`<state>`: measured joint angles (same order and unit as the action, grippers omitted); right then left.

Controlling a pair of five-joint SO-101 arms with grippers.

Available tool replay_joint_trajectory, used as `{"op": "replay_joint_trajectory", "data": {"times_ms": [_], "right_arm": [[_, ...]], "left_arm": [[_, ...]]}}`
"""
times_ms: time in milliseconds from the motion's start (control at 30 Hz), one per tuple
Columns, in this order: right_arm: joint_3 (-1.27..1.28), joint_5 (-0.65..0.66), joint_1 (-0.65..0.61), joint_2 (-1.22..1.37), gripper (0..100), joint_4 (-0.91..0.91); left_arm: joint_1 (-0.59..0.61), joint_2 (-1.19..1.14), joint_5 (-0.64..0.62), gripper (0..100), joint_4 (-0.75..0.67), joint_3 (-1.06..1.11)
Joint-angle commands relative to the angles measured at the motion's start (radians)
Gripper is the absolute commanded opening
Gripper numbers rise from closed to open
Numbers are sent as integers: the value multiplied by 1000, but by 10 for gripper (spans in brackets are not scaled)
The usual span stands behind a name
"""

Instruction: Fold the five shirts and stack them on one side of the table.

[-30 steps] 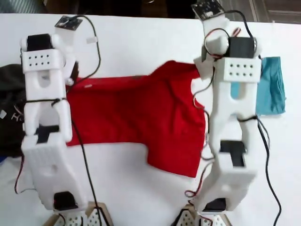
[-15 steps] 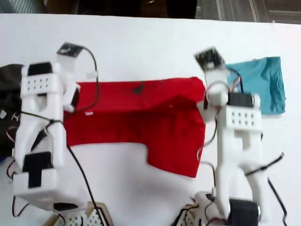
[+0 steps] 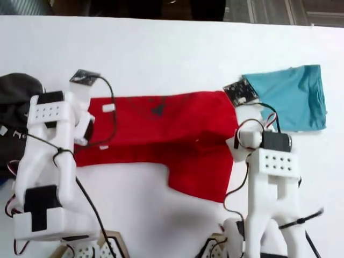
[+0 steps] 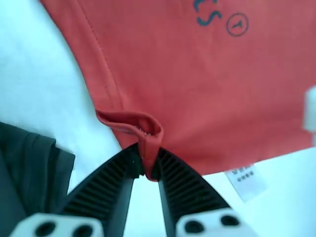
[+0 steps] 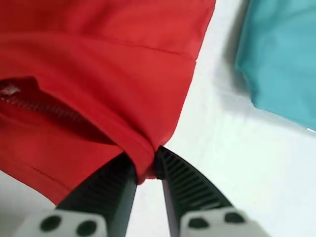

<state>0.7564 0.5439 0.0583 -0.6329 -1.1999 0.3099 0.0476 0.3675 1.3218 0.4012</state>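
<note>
You had the red shirt (image 3: 161, 134) spread across the middle of the table (image 3: 172, 48), stretched sideways between the two arms. A broad flap of it reached toward the arms' bases on the right arm's side. Its dark print (image 3: 157, 109) faced up near the far edge.

Your left gripper (image 4: 147, 168) had its fingers pressed together on a pinched-up ridge of hem at the shirt's left end, the cloth standing in a small loop just above the tips. A white label (image 4: 245, 178) lay on the table at the shirt's edge nearby. The dark garment (image 3: 16, 107) sat bunched just beside that gripper, at the table's left edge.

Your right gripper (image 5: 145, 165) also had its fingers clamped on the red shirt, gripping a folded edge at the shirt's right end. The teal shirt (image 3: 290, 97) lay folded on the right side of the table, near the red shirt's far right corner, with bare table between them.
</note>
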Motion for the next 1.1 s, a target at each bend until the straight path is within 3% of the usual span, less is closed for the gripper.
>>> {"op": "replay_joint_trajectory", "data": {"times_ms": [0, 300, 700, 1067], "right_arm": [[38, 9, 10, -59, 19, -5], [176, 9, 12, -111, 19, 24], [219, 11, 7, -182, 19, 25], [402, 11, 8, -182, 21, 191]], "left_arm": [[23, 49, 11, 26, -18, 39], [28, 49, 12, 26, -149, 199], [26, 43, 11, 26, -149, 214], [23, 38, 11, 26, -245, 217]]}}
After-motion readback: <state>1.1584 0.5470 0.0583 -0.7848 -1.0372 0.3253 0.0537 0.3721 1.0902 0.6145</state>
